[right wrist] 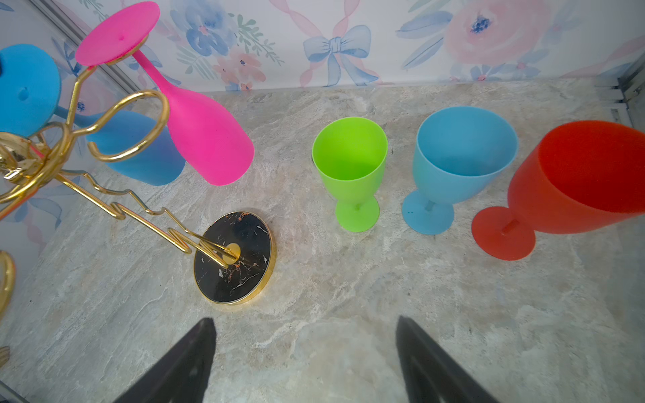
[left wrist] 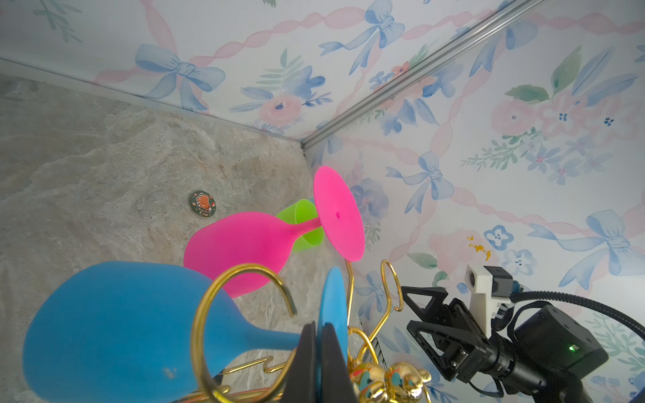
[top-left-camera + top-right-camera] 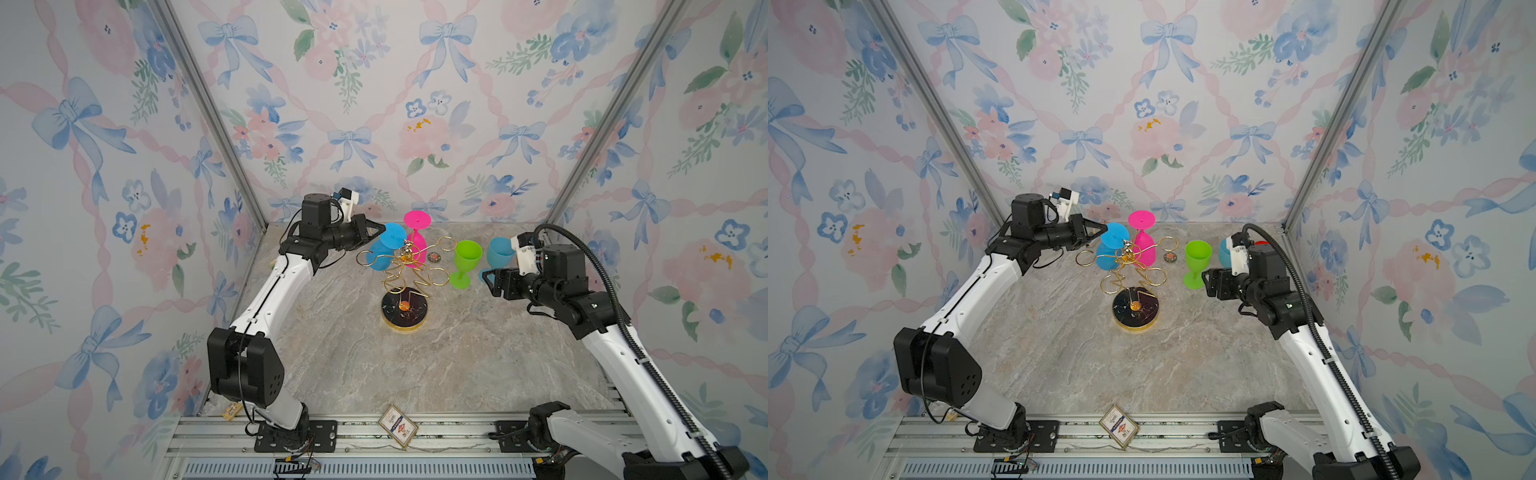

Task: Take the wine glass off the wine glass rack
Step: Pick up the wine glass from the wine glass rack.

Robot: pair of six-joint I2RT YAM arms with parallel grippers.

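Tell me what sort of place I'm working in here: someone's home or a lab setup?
Most likely a staged robot test cell, not a home: floral wallpaper panels held by bare aluminium framing, a marble-look tabletop, and slotted mounting rails along the front edge.

Blue glass (image 3: pixel 1115 239) and pink glass (image 3: pixel 1144 251) hang on rack (image 3: pixel 1144 311); left gripper (image 3: pixel 1104 227) touches blue glass's foot

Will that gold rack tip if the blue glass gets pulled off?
Possibly: the wine glass rack holds glasses high on thin wire over a small base. The hanging pink glass may swing. The base looks heavy, probably steadying.
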